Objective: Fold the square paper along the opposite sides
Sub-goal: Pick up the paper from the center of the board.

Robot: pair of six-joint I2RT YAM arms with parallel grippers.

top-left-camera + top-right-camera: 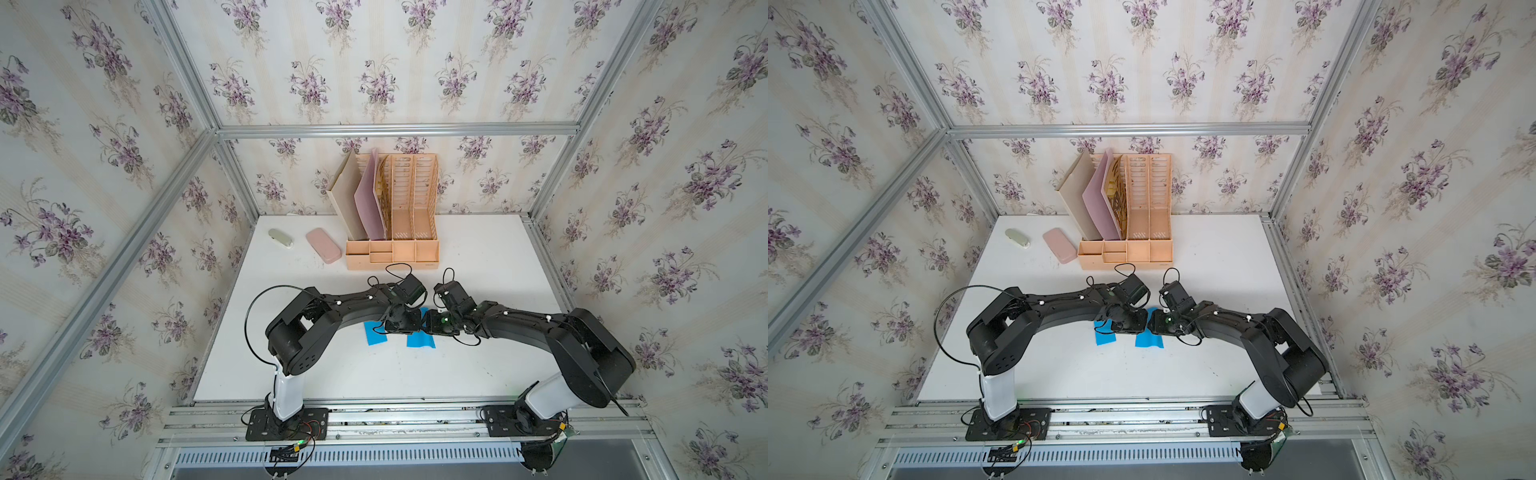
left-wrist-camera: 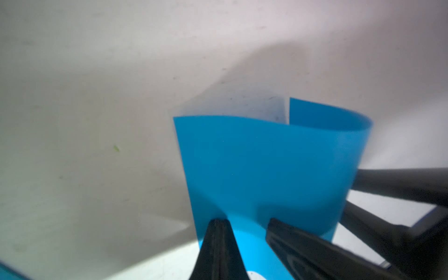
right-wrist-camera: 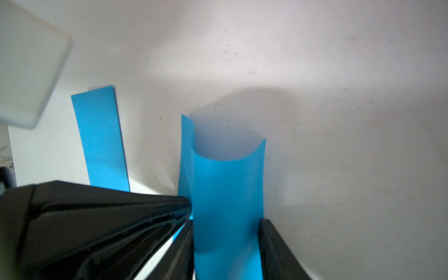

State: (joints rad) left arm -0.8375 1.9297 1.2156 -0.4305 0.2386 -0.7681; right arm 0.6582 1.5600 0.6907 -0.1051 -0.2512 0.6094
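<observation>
The blue square paper [image 1: 420, 338] lies mid-table, bent up into a loose curl, with both arms meeting over it in both top views. My left gripper [image 2: 219, 224] is shut, pinching one raised edge of the paper [image 2: 261, 164]. My right gripper [image 3: 226, 242] is open, its fingers [image 3: 269, 242] standing apart on either side of the paper's curl [image 3: 225, 184]. A separate flat strip of blue paper [image 3: 100, 140] rests on the table beside the left gripper's black body [image 3: 97, 218]. From above the wrists hide the paper's middle; only its ends [image 1: 1104, 336] show.
A peach desk organizer [image 1: 392, 232] with folders stands at the back of the white table [image 1: 490, 257]. A pink case [image 1: 323, 245] and a small beige object [image 1: 280, 237] lie to its left. Aluminium frame rails [image 1: 395, 409] border the table.
</observation>
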